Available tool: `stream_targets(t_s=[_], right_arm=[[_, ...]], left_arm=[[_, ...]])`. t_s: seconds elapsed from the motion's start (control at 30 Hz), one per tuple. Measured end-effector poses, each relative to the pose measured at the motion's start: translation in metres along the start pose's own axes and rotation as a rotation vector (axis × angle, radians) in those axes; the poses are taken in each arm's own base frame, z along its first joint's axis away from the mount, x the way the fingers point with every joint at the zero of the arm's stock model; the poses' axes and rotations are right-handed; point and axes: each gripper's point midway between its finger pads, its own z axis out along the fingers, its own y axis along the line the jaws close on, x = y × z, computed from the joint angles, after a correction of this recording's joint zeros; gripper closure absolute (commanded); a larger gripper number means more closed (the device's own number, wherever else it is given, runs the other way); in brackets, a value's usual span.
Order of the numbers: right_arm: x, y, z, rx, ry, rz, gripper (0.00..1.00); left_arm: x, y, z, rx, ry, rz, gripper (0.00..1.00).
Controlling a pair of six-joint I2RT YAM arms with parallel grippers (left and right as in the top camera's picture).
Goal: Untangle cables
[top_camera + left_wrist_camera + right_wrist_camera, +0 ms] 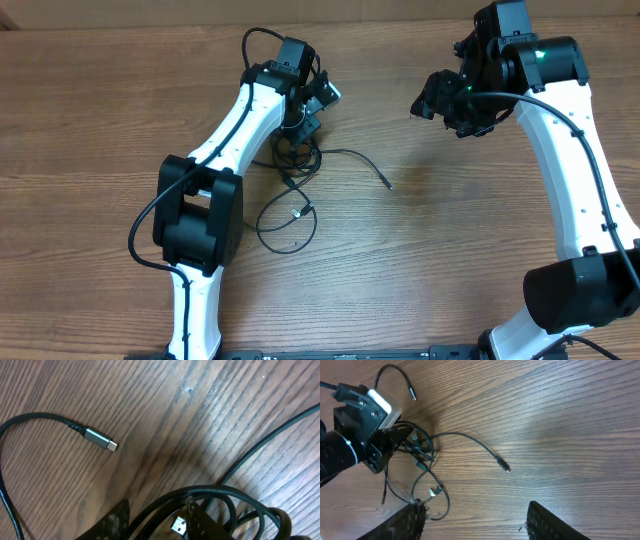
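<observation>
Currently the cables (296,152) sit tangled on the table (450,240), left of centre, right under the left gripper (302,128). Its fingers (116,522) straddle the bunch, part-way closed; can't tell whether they actually pinch a strand. The right gripper (432,100) hovers well apart, jaws wide, empty. Step looks like pulling one strand free. Best bet: left pins the tangle, right comes in for the free plug end (388,185), which lies clear of the bunch, and draws it rightward, low and slow so the loop (288,228) doesn't cinch. Room: bare wood between the arms and toward the front. The far edge is near behind the tangle, so pull away from it.
</observation>
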Motion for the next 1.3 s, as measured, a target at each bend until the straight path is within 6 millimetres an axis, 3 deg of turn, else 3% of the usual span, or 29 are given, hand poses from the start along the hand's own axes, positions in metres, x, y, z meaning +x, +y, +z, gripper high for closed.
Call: stream_targets(t_s=[0.1, 0.17, 0.2, 0.27, 0.43, 0.5, 0.63, 0.73, 0.87, 1.03, 1.13, 1.2, 1.3], right_arm=[[0.000, 0.000, 0.000, 0.000, 0.000, -0.001, 0.37], [0.000, 0.000, 0.000, 0.000, 0.000, -0.002, 0.36], [0.000, 0.000, 0.000, 0.000, 0.000, -0.003, 0.36], [0.000, 0.000, 0.000, 0.000, 0.000, -0.003, 0.36], [0.000, 0.000, 0.000, 0.000, -0.001, -0.004, 0.36], [0.000, 0.000, 0.000, -0.001, -0.002, -0.004, 0.36], [-0.003, 0.004, 0.000, -0.023, -0.008, -0.009, 0.36], [-0.003, 0.011, 0.000, -0.057, -0.006, -0.007, 0.37], [-0.003, 0.024, 0.012, -0.095, -0.011, 0.024, 0.40], [0.029, 0.042, 0.059, -0.132, 0.096, 0.027, 0.40], [0.049, 0.052, 0.073, -0.144, 0.149, 0.007, 0.40], [0.057, 0.062, 0.076, -0.156, 0.165, -0.016, 0.40], [0.071, 0.079, 0.079, -0.177, 0.184, -0.110, 0.41]], left_arm=[[0.009, 0.000, 0.004, 0.013, 0.030, 0.009, 0.61], [0.024, 0.000, 0.019, 0.014, 0.097, 0.004, 0.80], [0.032, 0.002, 0.026, 0.012, 0.128, 0.002, 0.96], [0.041, 0.000, 0.037, 0.019, 0.166, -0.005, 0.96], [0.043, 0.006, 0.033, -0.012, 0.186, -0.036, 0.96], [0.040, 0.009, 0.024, -0.018, 0.194, -0.080, 0.96], [0.013, 0.022, -0.037, -0.029, 0.149, -0.277, 0.96], [0.008, 0.012, -0.059, 0.030, 0.128, -0.361, 0.96], [0.011, -0.005, -0.063, 0.153, 0.133, -0.471, 0.96], [0.010, -0.011, -0.068, 0.247, 0.115, -0.577, 0.96], [0.005, -0.015, -0.083, 0.328, 0.090, -0.616, 0.96], [-0.009, -0.011, -0.109, 0.371, 0.022, -0.637, 0.96], [-0.035, -0.006, -0.165, 0.420, -0.124, -0.663, 0.96]])
